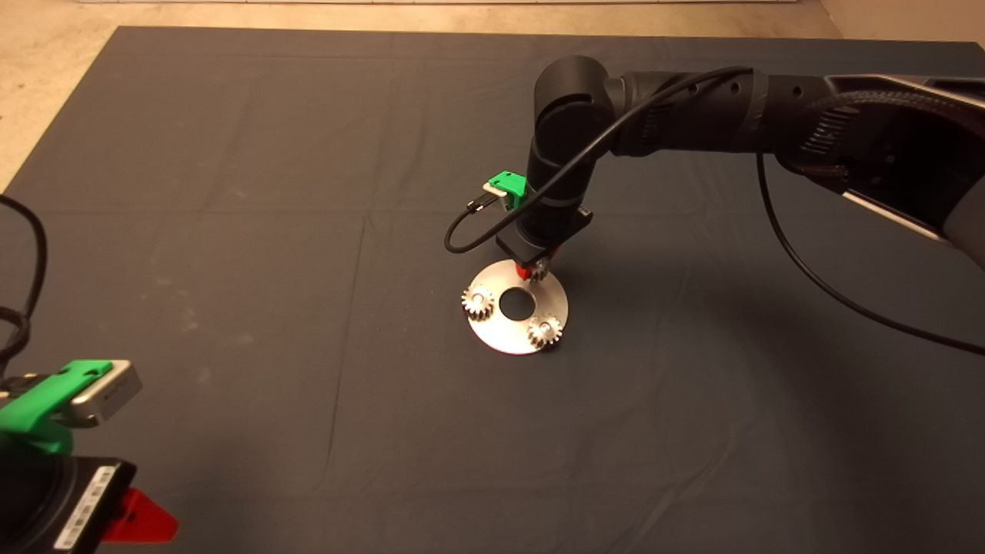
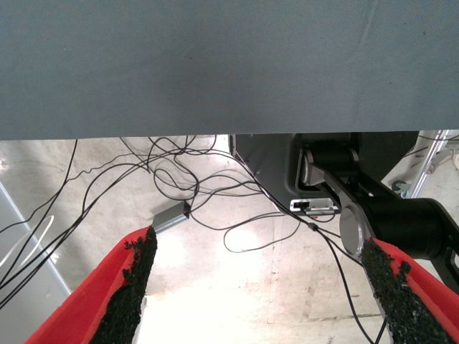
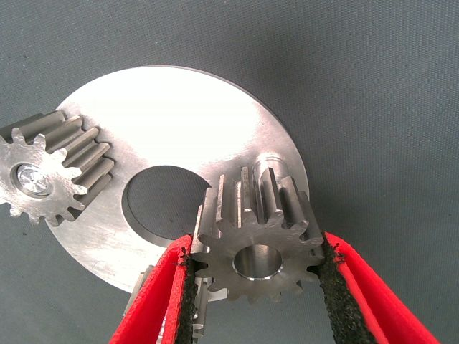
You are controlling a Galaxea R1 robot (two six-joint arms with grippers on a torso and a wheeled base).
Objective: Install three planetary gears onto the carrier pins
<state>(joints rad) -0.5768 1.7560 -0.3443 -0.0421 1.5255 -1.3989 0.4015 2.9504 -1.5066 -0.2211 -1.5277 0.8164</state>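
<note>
My right gripper (image 3: 254, 269) is clamped on the third planetary gear (image 3: 257, 247), pads biting the tooth tips on opposite flanks, bore facing my wrist camera. The gear hangs just above the carrier disc (image 3: 168, 136), near its centre hole, and the last bare carrier pin (image 3: 269, 159) stands just past the gear at about 12 o'clock; bore and pin look not yet aligned. I judge the piece small, rigid and dense, and slick: steel teeth on rubber pads offer only point contact, so it could twist in the grip. Holding it across the tooth crowns, as now, keeps the bore free.

From above, the right arm reaches in from 3 o'clock, wrist pointing straight down over the disc's 12 o'clock edge. Two seated gears (image 1: 478, 302) (image 1: 545, 332) sit at about 9 and 5 o'clock on the disc.

My left gripper (image 2: 262, 287) is parked at the mat's (image 1: 231, 231) lower-left corner, fingers spread wide, nothing between them.
</note>
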